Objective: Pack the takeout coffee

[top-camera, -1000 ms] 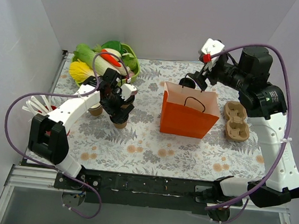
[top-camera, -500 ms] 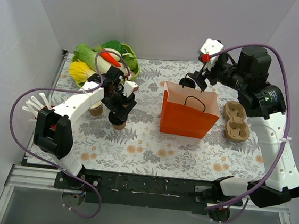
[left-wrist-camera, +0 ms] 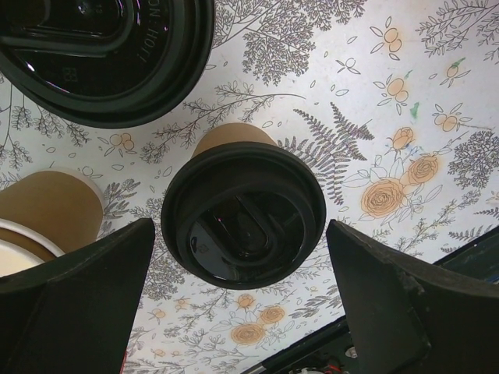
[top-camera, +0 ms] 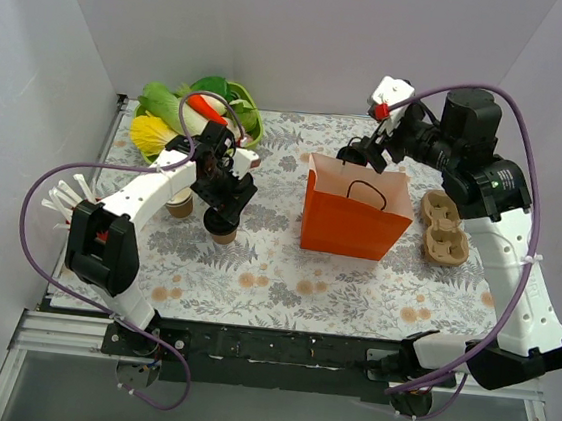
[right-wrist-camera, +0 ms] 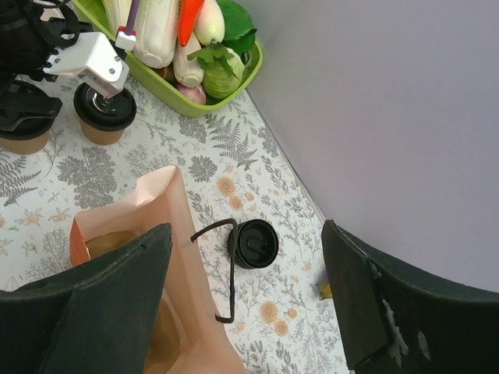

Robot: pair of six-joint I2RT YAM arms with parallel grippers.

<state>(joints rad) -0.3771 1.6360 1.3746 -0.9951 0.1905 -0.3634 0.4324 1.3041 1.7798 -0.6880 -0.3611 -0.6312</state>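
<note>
Coffee cup [left-wrist-camera: 243, 213], brown paper with a black lid, stands upright on the flowered table [top-camera: 274, 280], at about 9 o'clock from the orange bag [top-camera: 353, 215]. Its long axis is vertical, lid up, narrow base down. The left gripper [left-wrist-camera: 242, 304] hangs directly above it with fingers spread wide, one at 3 and one at 9 o'clock of the lid, touching nothing. This arm is far nearer; I judge a straight drop would bracket the cup. Two more cups [top-camera: 179, 203] stand just beside. The right gripper [right-wrist-camera: 245, 308] hovers over the bag's far rim, fingers apart and empty, a stack of black lids on the table below
</note>
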